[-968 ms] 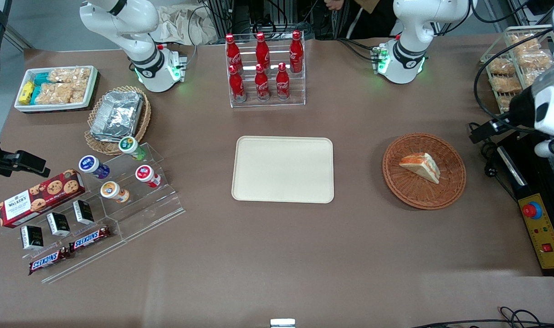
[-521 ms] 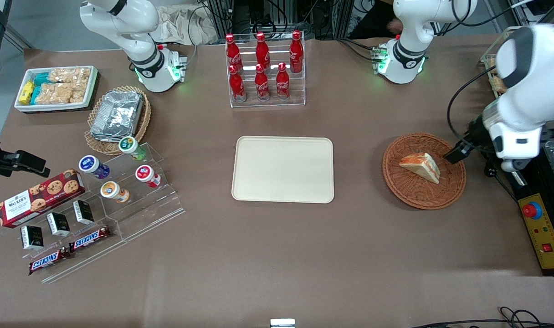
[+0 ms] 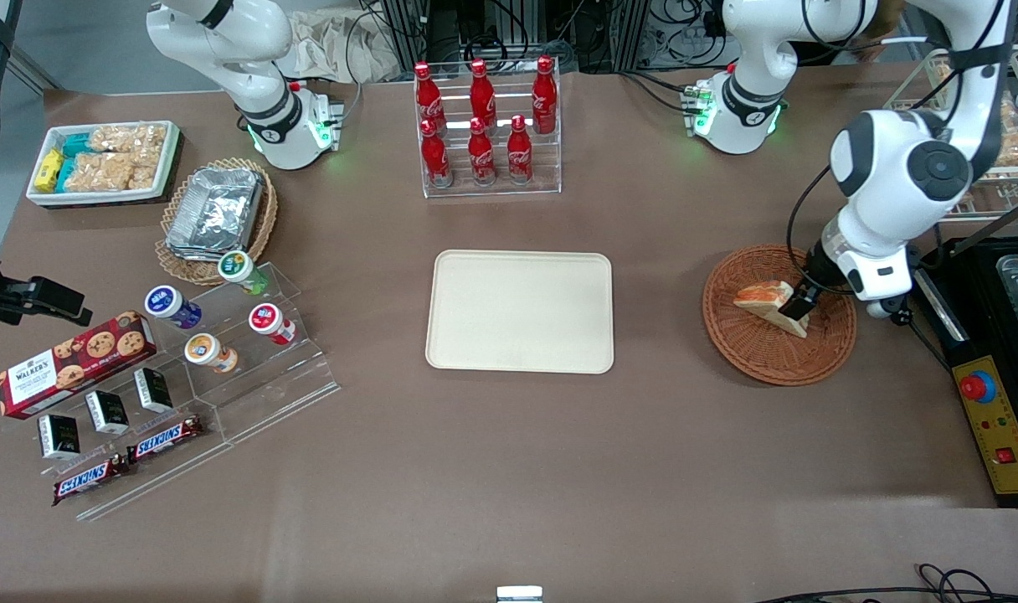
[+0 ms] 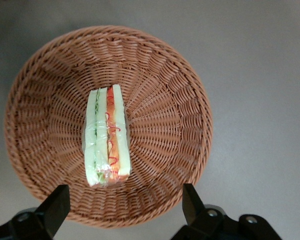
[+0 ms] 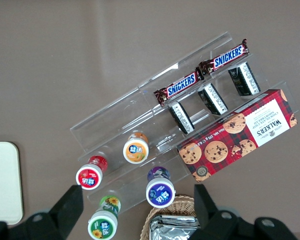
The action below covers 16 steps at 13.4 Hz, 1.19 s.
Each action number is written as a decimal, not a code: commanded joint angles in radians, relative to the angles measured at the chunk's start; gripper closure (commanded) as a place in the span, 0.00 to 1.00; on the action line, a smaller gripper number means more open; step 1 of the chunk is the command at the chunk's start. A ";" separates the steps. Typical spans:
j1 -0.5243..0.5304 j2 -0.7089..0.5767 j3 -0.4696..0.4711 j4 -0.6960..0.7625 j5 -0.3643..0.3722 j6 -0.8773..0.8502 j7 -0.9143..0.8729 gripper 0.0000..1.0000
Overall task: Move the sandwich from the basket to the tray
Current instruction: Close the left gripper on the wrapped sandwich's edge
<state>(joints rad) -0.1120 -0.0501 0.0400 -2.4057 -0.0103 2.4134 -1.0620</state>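
One sandwich (image 3: 768,303) lies in the basket (image 3: 760,356), a wrapped triangular wedge resting near the basket's middle; seen from the wrist camera, its cut face (image 4: 106,136) shows pale bread with green and orange-red layers, and the woven wall (image 4: 175,125) rings it all round. Above it hangs the gripper (image 4: 124,210), its two dark fingers (image 4: 52,209) spread wide apart with nothing between them, one to each side of the wedge's end and both clear of it. From the front camera the gripper (image 3: 798,306) sits over the sandwich's end that faces the working arm's end of the table, hiding part of the bread, with the white wrist rising from it toward 1 o'clock. Taking the basket as the centre of a dial in the front view, the tray (image 3: 519,311) lies at about 9 o'clock, well apart from it, flat on the brown table (image 3: 509,469) with nothing on it. From the tray, a clear rack of red cola bottles (image 3: 484,126) stands at 12 o'clock, farther from the front camera, and a stepped clear display with small round-lidded cups (image 3: 224,314) sits toward the parked arm's end at about 9 o'clock.
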 commanded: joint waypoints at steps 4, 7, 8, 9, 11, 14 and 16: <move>0.002 0.073 0.011 -0.150 0.004 0.265 -0.102 0.00; 0.002 0.096 0.041 -0.165 0.004 0.305 -0.101 0.00; 0.002 0.105 0.041 -0.164 0.004 0.312 -0.101 0.20; 0.002 0.108 0.041 -0.164 0.004 0.312 -0.101 0.61; 0.002 0.108 0.043 -0.161 0.003 0.312 -0.102 1.00; 0.002 0.108 0.043 -0.156 0.001 0.311 -0.118 1.00; 0.002 0.099 0.043 -0.142 0.001 0.305 -0.105 1.00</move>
<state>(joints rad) -0.1104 0.0596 0.0835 -2.5572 -0.0111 2.7095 -1.1548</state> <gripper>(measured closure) 0.661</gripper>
